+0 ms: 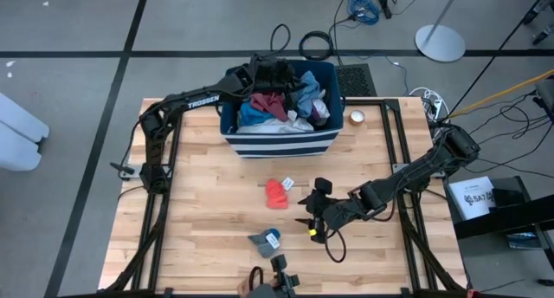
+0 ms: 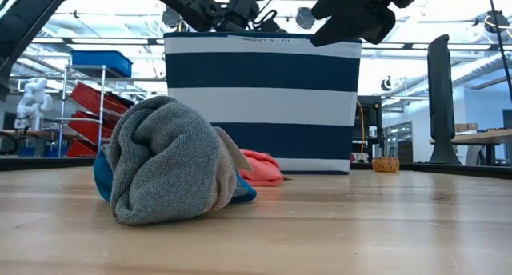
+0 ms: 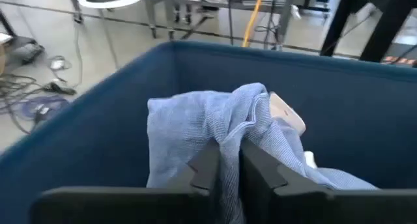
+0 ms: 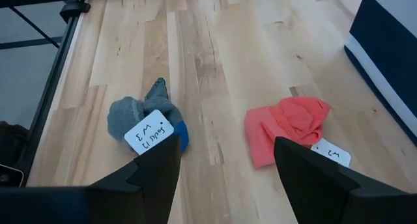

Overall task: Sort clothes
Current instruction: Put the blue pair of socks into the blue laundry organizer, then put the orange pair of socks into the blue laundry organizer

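Note:
The navy bin with white stripes (image 1: 279, 135) stands at the table's far middle, holding several clothes: blue (image 1: 253, 114), maroon (image 1: 268, 100) and white (image 1: 293, 123). My left gripper (image 1: 267, 78) is over the bin's far part, shut on a light blue cloth (image 3: 195, 126). A red-orange piece (image 1: 276, 192) and a balled grey and blue sock (image 1: 265, 239) lie on the table nearer me, each with a white tag. My right gripper (image 4: 225, 178) is open and empty above the table, right of these two (image 1: 315, 213). My left gripper pinches a bunched fold of the light blue cloth (image 3: 228, 142) between its two fingers. The cloth stands up in folds past the fingertips, inside the bin's walls, with a pale tag (image 3: 287, 113) on it. Whether its lower part rests on the pile I cannot tell.
A small cup lies right of the bin. A camera mount (image 1: 275, 276) stands at the near edge. Black frame rails (image 1: 402, 151) run along the table's left and right sides. Bare wood lies left of the loose pieces.

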